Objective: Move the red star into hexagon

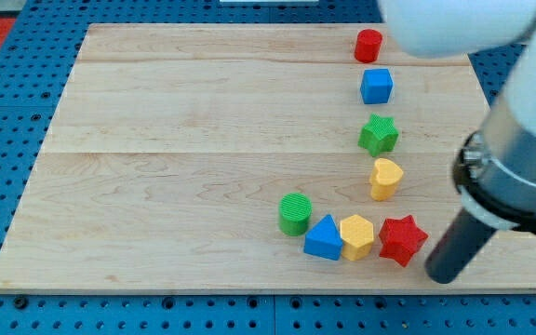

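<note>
Nearest, the dark rod's tip [443,276], holding nothing, sits just right of the red star block [402,239], not touching the yellow hexagon block [356,236].

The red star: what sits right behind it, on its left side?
The yellow hexagon nearly touches the red star, blue block beyond. My tip sits opposite; nothing's hidden.

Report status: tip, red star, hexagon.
My tip at the view's right of red star, a sliver apart. Star close to yellow hexagon on its right side. Nothing between them.
</note>
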You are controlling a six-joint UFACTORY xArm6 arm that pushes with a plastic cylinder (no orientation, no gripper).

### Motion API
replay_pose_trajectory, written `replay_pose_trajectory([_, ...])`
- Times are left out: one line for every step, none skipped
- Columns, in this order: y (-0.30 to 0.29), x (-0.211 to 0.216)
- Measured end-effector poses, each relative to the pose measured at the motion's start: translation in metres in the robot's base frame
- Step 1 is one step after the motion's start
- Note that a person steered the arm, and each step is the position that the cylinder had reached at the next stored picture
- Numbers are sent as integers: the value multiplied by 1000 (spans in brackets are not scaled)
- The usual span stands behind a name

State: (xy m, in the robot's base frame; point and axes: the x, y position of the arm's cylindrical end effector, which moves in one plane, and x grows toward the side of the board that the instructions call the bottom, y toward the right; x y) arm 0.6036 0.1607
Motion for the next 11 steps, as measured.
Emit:
replay_pose_trajectory([-5,0])
replay_pose_trajectory([-3,0])
replay_pose_trajectory([-3,-4])
replay_pose_trajectory([-3,-12])
replay_pose_trajectory([-21,-14])
replay_pose_trajectory([-22,-14])
replay_pose_trajectory([-22,-14])
replay_pose_trajectory([-38,-12])
replay_pose_trajectory([-62,-12])
replay_pose_trajectory([-95,-12])
replay_pose_trajectory([-128,-20])
